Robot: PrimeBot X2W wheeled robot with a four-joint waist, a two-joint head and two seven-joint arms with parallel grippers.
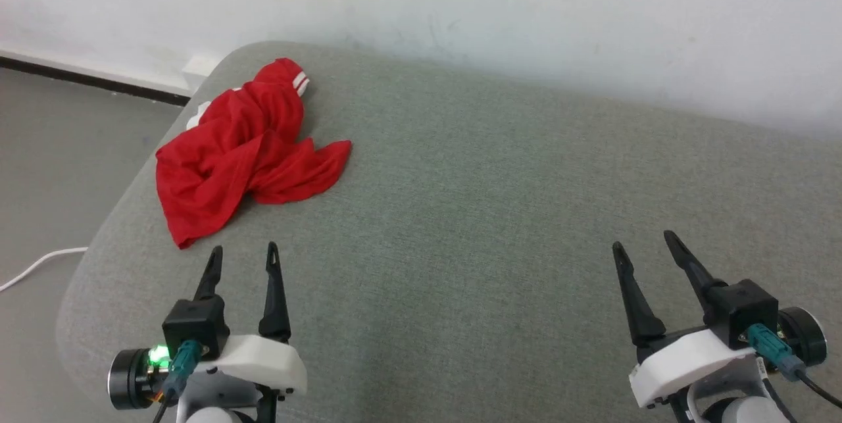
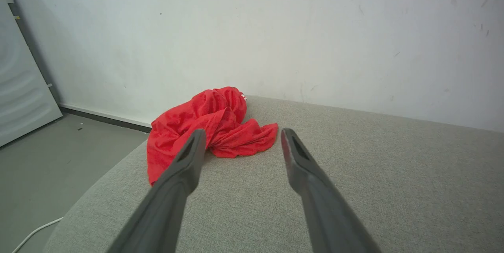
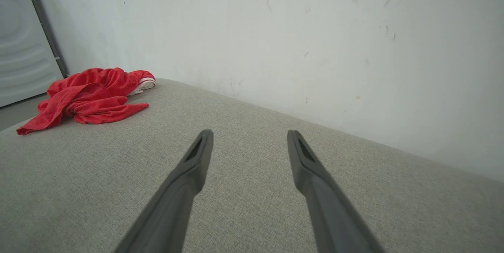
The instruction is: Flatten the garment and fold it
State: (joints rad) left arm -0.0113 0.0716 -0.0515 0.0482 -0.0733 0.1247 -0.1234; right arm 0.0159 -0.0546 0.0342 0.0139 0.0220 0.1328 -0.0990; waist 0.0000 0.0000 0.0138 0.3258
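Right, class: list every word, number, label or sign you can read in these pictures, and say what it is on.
None can be read. The red shirt lies crumpled on the grey cushion, showing white stripe trim but no letters or numbers. The wall carries no writing.

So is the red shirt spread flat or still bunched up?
Bunched up. The garment lies in a crumpled, twisted heap near the cushion's far left corner, unfolded.

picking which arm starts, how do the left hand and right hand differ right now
The left hand sits just short of the garment; the right hand is far across the grey cushion from it. The left hand's fingers point almost straight up the head view; the right hand's lean left. Both are open and empty.
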